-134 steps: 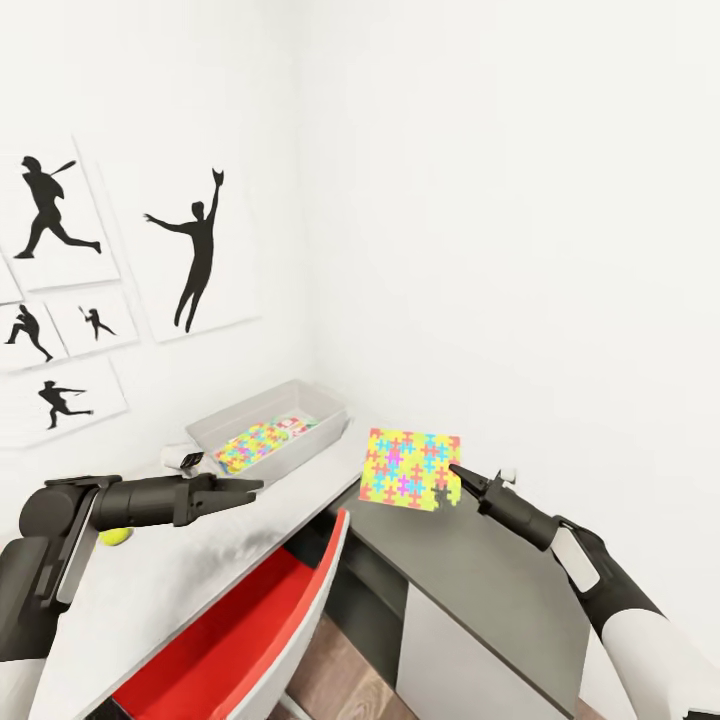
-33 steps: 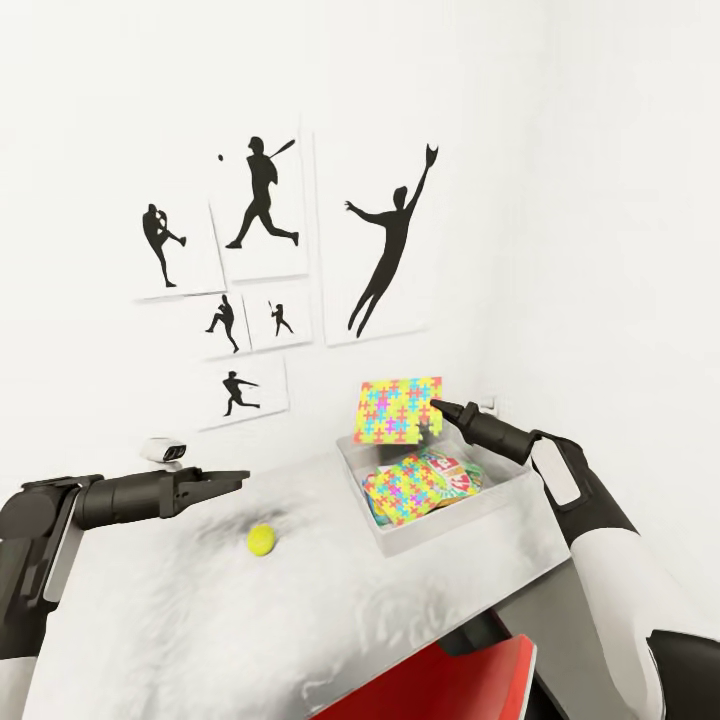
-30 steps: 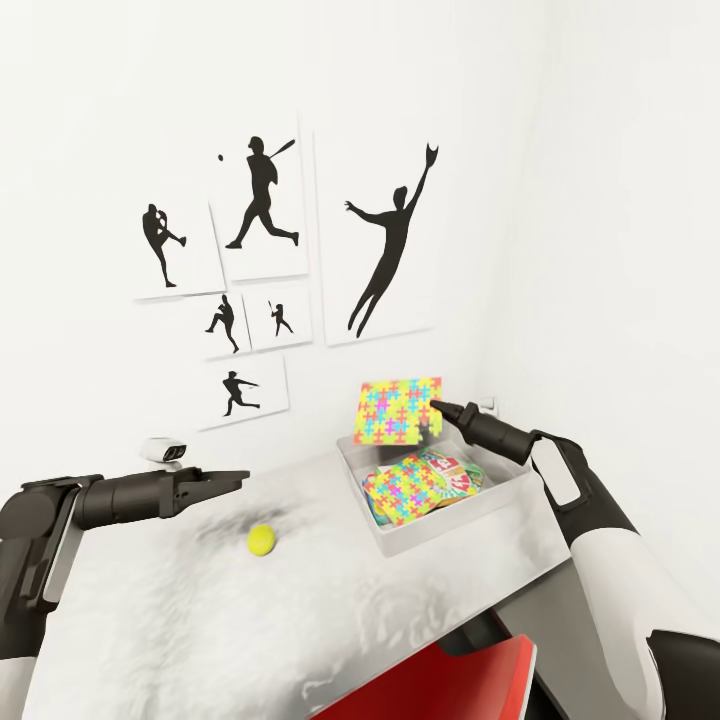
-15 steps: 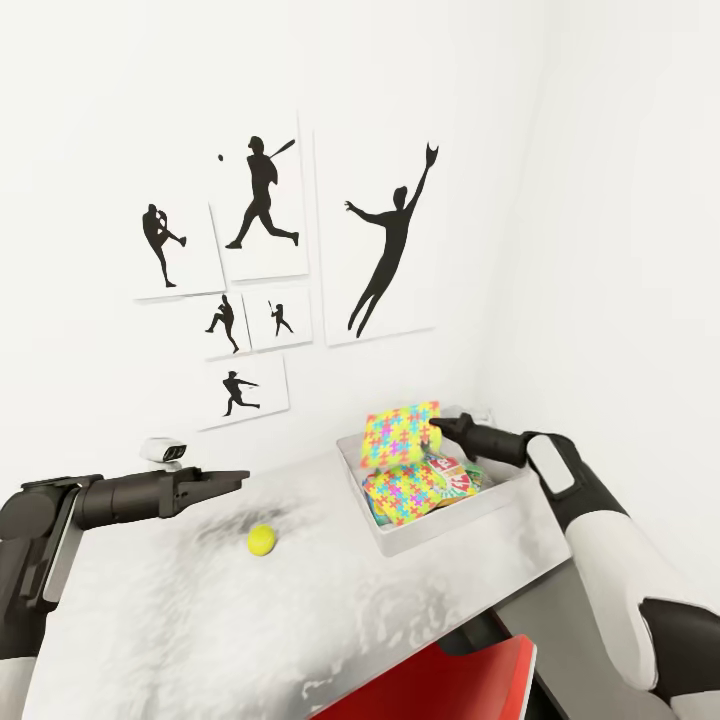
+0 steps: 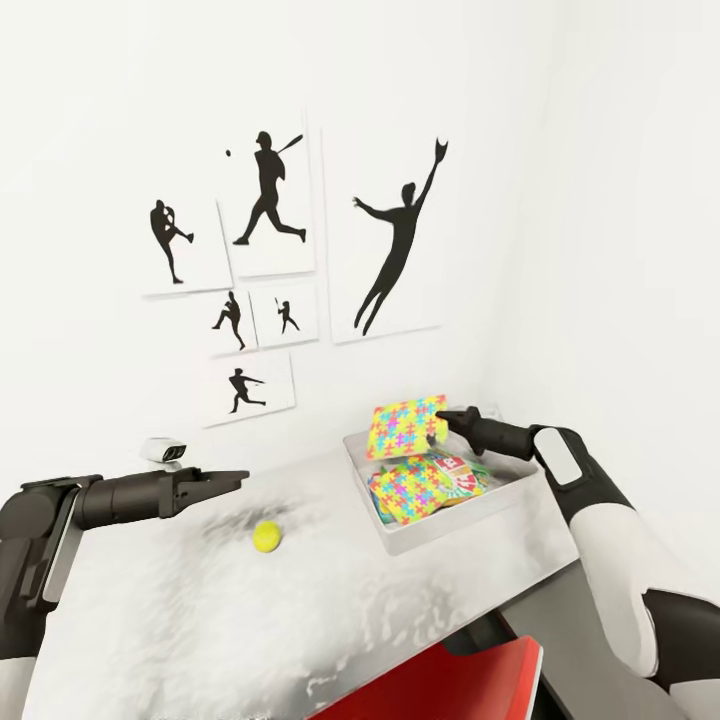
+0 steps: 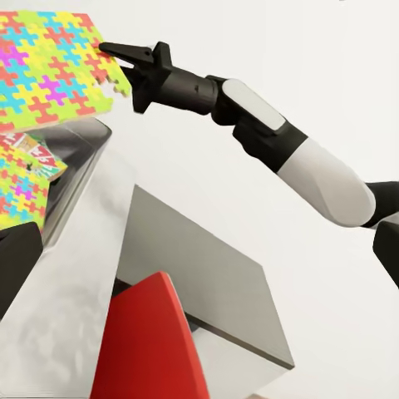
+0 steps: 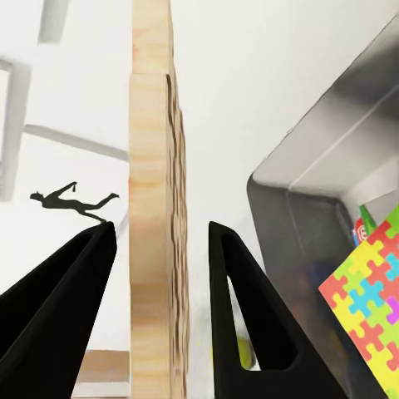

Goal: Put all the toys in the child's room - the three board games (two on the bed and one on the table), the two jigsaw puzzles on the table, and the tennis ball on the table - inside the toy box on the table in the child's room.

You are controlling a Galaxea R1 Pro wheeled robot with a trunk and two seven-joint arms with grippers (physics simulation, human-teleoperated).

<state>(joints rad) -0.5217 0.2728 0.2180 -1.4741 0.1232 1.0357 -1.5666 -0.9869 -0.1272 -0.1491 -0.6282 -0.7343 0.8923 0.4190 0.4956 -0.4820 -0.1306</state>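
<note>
Head view, child's room, far right corner of the tabletop (image 5: pixel 190 620).

Item 1: puzzle (image 5: pixel 404 428). A thin square sheet, tilted, in the air over the far part of the box (image 5: pixel 450 520) and above its contents. The right gripper (image 5: pixel 441 414) is at the sheet's right corner. In the right wrist view its fingers (image 7: pixel 66 307) stand apart on either side of the sheet's edge (image 7: pixel 154 208), holding the sheet between them. Handling, as a judgement: light and stiff. The edge looks like a wood-coloured board, so it should not droop from a corner hold. A corner or edge pinch is the natural hold, as the flat faces offer nothing to grip. Once released, it should drop flat into the box.

Item 2: second puzzle (image 5: pixel 412 492). Lies flat in the box, partly over a game (image 5: pixel 463 476).

Item 3: ball (image 5: pixel 266 537). Sits on the tabletop, well left of the box and near the left gripper (image 5: pixel 228 479). The left fingers (image 6: pixel 17 262) sit wide apart at the edges of the left wrist view, so they are open with nothing in them. Handling, as a judgement: light, slightly yielding and prone to roll. Take it across its middle, from above or from the side, and close before nudging it.

Item 4: box. A shallow grey bin with no lid, against the far wall. It has room left for the ball.

Other: baseball prints (image 5: pixel 395 240) on the far wall.
</note>
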